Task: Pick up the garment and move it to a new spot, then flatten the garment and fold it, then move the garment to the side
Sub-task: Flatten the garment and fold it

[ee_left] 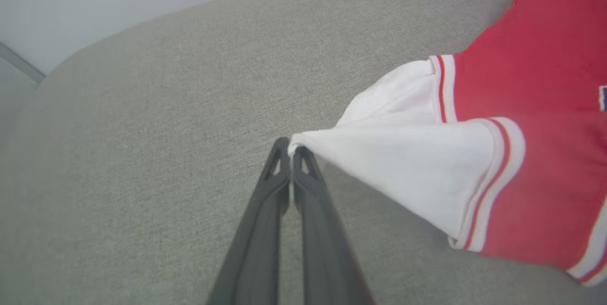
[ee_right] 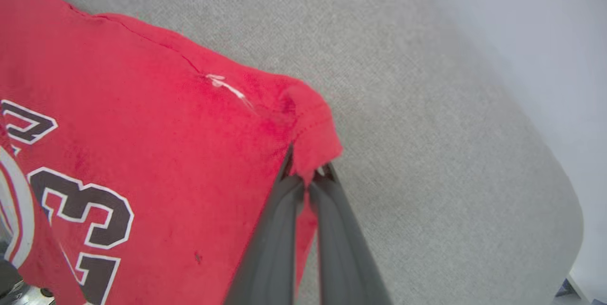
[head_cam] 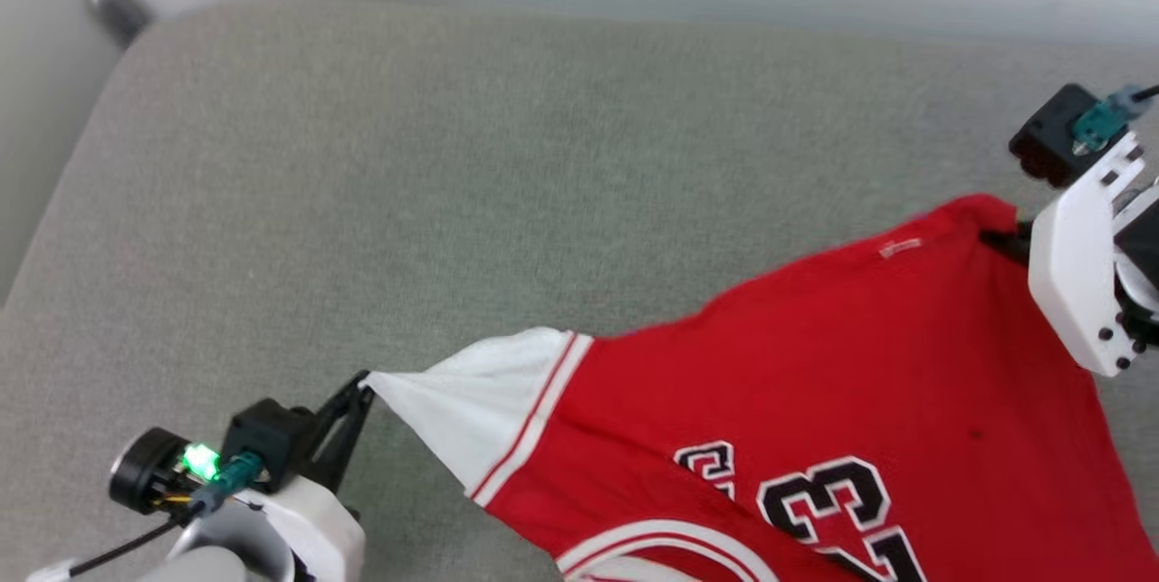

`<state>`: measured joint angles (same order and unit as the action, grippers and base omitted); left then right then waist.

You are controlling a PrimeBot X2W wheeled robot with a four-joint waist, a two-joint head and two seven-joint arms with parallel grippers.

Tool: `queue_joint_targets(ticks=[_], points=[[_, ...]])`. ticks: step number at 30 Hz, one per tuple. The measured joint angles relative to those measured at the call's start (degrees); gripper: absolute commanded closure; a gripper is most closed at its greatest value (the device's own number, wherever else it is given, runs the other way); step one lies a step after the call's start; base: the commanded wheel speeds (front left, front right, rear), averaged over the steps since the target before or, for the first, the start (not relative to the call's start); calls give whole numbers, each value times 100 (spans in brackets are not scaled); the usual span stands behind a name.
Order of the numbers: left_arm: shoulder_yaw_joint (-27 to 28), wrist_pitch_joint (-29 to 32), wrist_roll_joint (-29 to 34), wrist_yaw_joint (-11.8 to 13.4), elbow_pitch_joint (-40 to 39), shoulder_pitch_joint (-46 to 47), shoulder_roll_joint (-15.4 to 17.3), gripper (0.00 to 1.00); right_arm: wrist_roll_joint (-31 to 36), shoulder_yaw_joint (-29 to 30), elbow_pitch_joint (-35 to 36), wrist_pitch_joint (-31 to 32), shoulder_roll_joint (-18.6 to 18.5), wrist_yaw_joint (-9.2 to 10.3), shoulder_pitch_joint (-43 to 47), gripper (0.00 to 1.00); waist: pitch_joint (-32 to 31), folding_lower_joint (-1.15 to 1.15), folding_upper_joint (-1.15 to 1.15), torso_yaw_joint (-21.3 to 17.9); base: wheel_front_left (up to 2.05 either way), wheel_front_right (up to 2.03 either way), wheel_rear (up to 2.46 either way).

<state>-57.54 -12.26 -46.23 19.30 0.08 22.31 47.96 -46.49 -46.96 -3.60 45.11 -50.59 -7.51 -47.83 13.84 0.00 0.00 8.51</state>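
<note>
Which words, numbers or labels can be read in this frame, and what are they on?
"23": black number with a white outline, on the front of the red shirt.
Black lettering beside it: only a fragment shows, unreadable.
Small white tag near the shirt's edge: too small to read.

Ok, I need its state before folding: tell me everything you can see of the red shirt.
The garment is a red jersey-style T-shirt of soft knit-looking cloth, with a white short sleeve, red-white stripe trim and a black, white-outlined 23. It is stretched front-up over the grey cushion: the left gripper is shut on the sleeve's tip, the right gripper on a red corner.
</note>
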Motion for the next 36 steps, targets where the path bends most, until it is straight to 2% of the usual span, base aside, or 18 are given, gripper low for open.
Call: queue_joint_targets(ticks=[8,12,15,21,27,36], points=[[411,47,-31,-16,-29,575,241,100,-20,311,192,-1059,-172,0,-22,100,-699,0,0,-232,0,0,0],[547,204,156,-216,10,1262,279,100,233,630,87,-1527,-114,0,-314,100,-833,0,0,-364,0,0,0],[681,358,280,-401,97,1947,213,100,449,848,-57,-1749,102,0,-617,100,-791,-1,0,-431,0,0,0],[873,649,609,-853,577,3465,-105,100,1048,1200,-446,-1891,497,0,-1540,100,-451,-1,0,-502,0,0,0],[1072,840,956,-1329,1277,5102,-375,100,1571,1429,-858,-1962,800,-1,-2744,100,143,0,0,-572,0,0,0],[1284,899,1490,-1831,2391,7437,-862,100,2358,1555,-1711,-2137,1181,-1,-4662,100,1160,0,0,-584,0,0,0]])
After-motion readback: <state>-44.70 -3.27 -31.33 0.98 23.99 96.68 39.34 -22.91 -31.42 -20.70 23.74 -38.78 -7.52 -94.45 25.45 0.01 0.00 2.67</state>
